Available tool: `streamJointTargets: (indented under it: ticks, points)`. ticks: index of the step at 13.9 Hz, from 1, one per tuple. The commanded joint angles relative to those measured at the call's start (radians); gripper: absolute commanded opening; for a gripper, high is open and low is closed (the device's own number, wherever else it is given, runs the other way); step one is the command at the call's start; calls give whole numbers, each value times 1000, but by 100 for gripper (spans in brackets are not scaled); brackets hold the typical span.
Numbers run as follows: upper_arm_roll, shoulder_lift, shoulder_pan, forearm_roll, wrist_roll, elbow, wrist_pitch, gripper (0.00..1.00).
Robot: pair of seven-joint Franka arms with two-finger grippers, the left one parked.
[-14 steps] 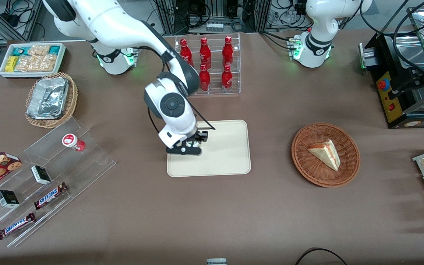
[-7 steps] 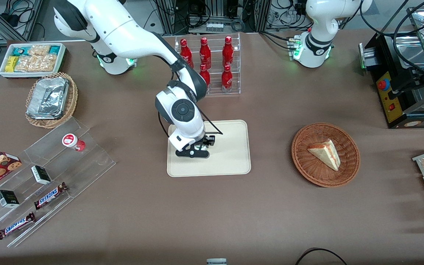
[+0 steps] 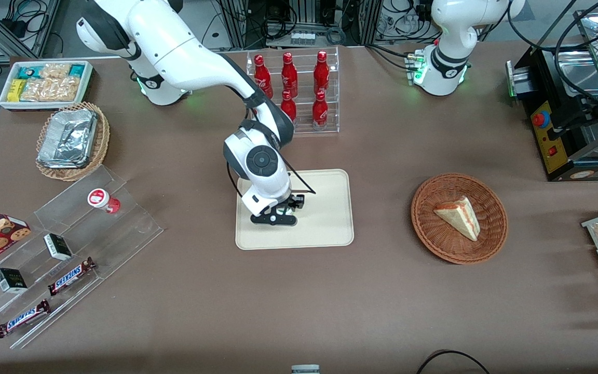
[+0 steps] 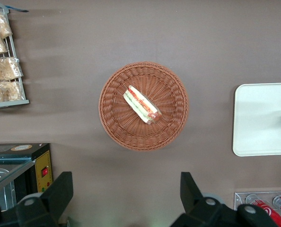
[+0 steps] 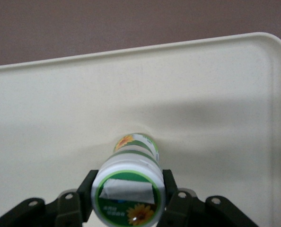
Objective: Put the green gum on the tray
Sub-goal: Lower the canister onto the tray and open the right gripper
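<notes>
We see the gripper (image 5: 128, 201) clamped just below the lid of the green gum (image 5: 129, 189), its base on the tray (image 5: 225, 94) mid-table; we judge the canister light, rigid and slick.

Green gum (image 5: 129, 196) (sunflower label), cream tray (image 5: 216, 94)

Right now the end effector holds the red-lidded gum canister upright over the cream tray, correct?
Not quite: the lid is green, not red. The right wrist view shows the end effector shut on the green gum, held upright over the tray. The red-lidded canister sits on the clear stand toward the working arm's end.
</notes>
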Motion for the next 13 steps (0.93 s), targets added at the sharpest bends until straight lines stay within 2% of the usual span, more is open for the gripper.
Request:
streamJointTargets:
  ticks: [1, 4, 10, 13]
  points:
    - [-12, 30, 11, -17, 15, 37, 7, 100]
    - [-12, 29, 13, -51, 17, 37, 7, 100]
    - [-10, -11, 19, -63, 12, 37, -12, 100]
    - [-10, -65, 17, -63, 3, 35, -90, 100]
